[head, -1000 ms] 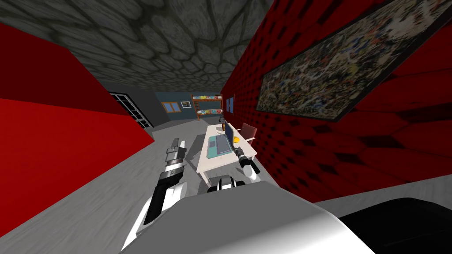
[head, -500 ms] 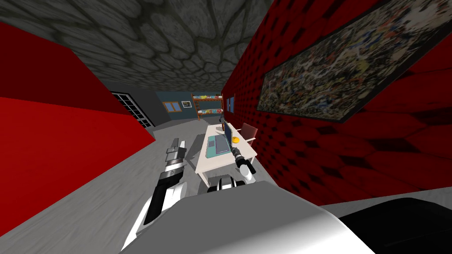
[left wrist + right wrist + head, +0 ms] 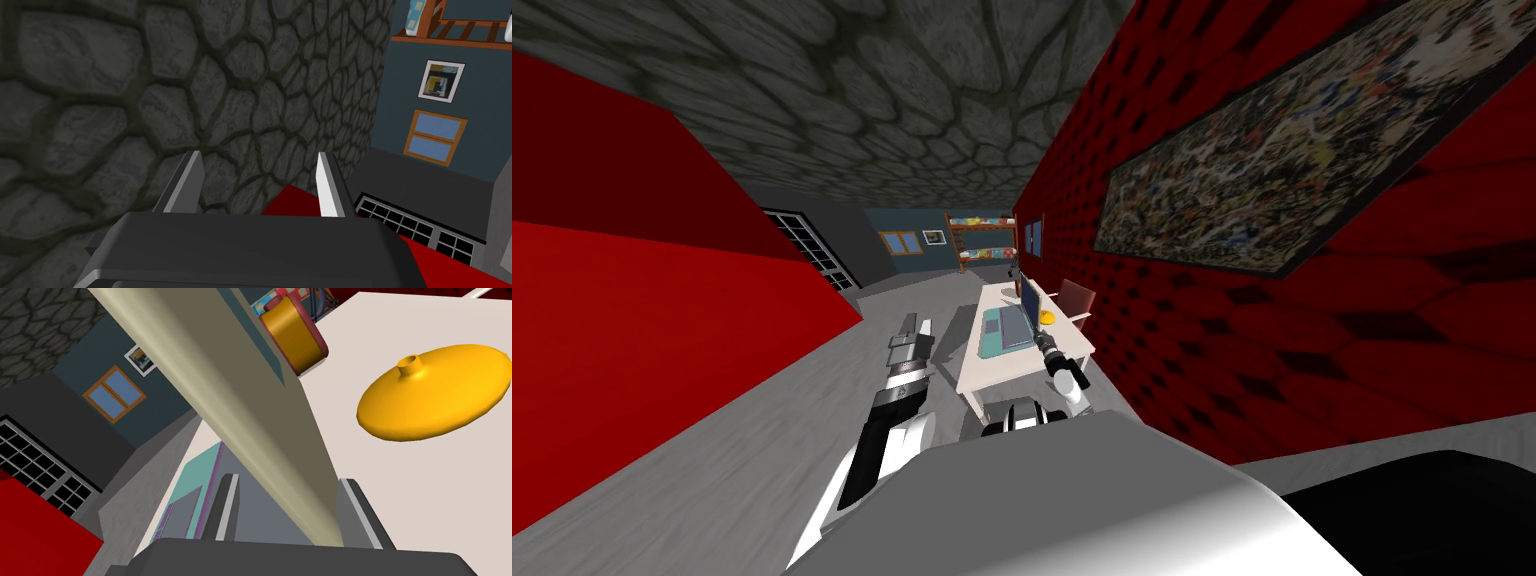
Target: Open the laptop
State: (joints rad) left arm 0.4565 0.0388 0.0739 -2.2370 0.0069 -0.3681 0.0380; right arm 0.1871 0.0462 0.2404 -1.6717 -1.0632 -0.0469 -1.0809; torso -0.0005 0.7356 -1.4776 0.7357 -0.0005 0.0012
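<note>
The laptop stands on a white desk [image 3: 990, 372], its teal and grey base [image 3: 1002, 330] flat and its lid [image 3: 1029, 305] raised roughly upright. My right gripper [image 3: 1040, 338] is at the lid's near edge. In the right wrist view the beige lid edge [image 3: 280, 453] runs between the right gripper's [image 3: 290, 479] fingers; one finger [image 3: 356, 508] lies against it, the other [image 3: 227, 503] stands a little apart over the base. The jaws are open around the lid. My left gripper [image 3: 912, 332] hangs over the floor left of the desk, and in its wrist view the left gripper [image 3: 257, 162] is open and empty.
A flat orange vase [image 3: 430, 400] lies on the desk just behind the lid, also the orange vase [image 3: 1046, 317] in the head view. An orange cylinder [image 3: 292, 335] stands further back. A red chair [image 3: 1077, 297] is at the desk's far side by the red wall.
My right hand has moved in onto the lid's edge and its fingers have narrowed around it. The left arm has stayed put.
</note>
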